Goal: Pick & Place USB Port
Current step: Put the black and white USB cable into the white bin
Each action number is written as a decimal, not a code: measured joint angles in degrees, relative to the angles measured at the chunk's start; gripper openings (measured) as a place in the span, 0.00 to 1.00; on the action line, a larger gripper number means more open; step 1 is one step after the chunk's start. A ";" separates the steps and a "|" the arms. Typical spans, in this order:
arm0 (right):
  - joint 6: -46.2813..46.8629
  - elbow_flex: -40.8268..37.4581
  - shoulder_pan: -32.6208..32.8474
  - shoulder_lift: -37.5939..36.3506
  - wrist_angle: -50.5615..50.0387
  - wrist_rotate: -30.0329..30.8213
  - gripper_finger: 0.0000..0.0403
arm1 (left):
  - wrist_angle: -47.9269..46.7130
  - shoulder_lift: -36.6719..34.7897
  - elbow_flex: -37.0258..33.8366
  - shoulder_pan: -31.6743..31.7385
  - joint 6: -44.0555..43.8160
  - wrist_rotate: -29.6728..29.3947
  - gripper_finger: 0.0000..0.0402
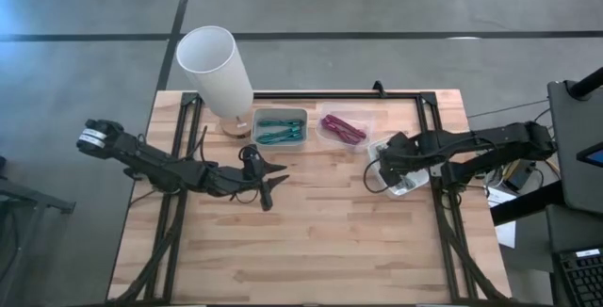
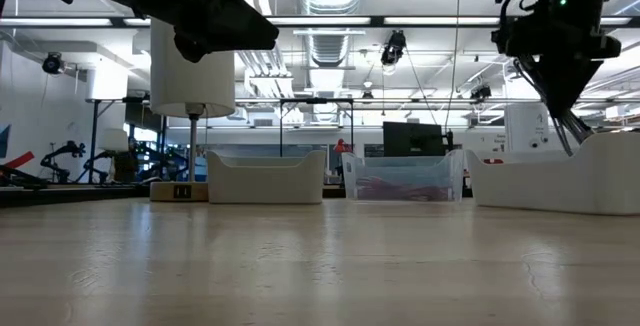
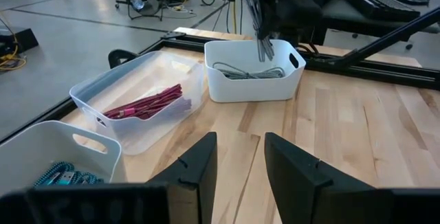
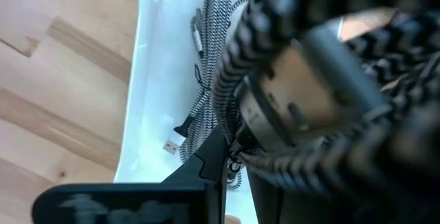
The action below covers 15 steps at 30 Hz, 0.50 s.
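Note:
A white bin (image 1: 403, 183) at the table's right holds black-and-white braided USB cables (image 3: 249, 73). My right gripper (image 3: 265, 51) points steeply down over this bin, shut on one braided cable (image 4: 237, 86). A white bin of teal cables (image 1: 280, 128) and a clear bin of magenta cables (image 1: 342, 128) stand at the far middle. My left gripper (image 1: 270, 177) hovers open above the table's middle, in front of the teal cables' bin, holding nothing. My right gripper pinches a braided cable (image 4: 234, 148) between its two fingers, coming from above and pointing steeply down. A loop of that cable with a silver plug (image 4: 302, 100) rises close to the wrist camera. Other cable (image 4: 199, 45) lies on the bin's floor below.
A lamp with a white shade (image 1: 217, 67) stands at the far left on a wooden base. A black frame (image 1: 377, 93) runs along the table's far edge and sides. Bare wood (image 1: 320, 241) spreads over the near half of the table.

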 joint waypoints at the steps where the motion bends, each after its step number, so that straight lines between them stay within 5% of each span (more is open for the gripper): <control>1: 0.02 -0.24 0.00 0.35 0.05 0.01 0.08 | 0.00 0.00 0.00 0.00 0.00 0.00 0.30; 15: -0.52 -5.10 0.00 4.67 5.28 -2.47 0.08 | -0.10 0.00 0.00 0.00 -0.03 0.02 0.30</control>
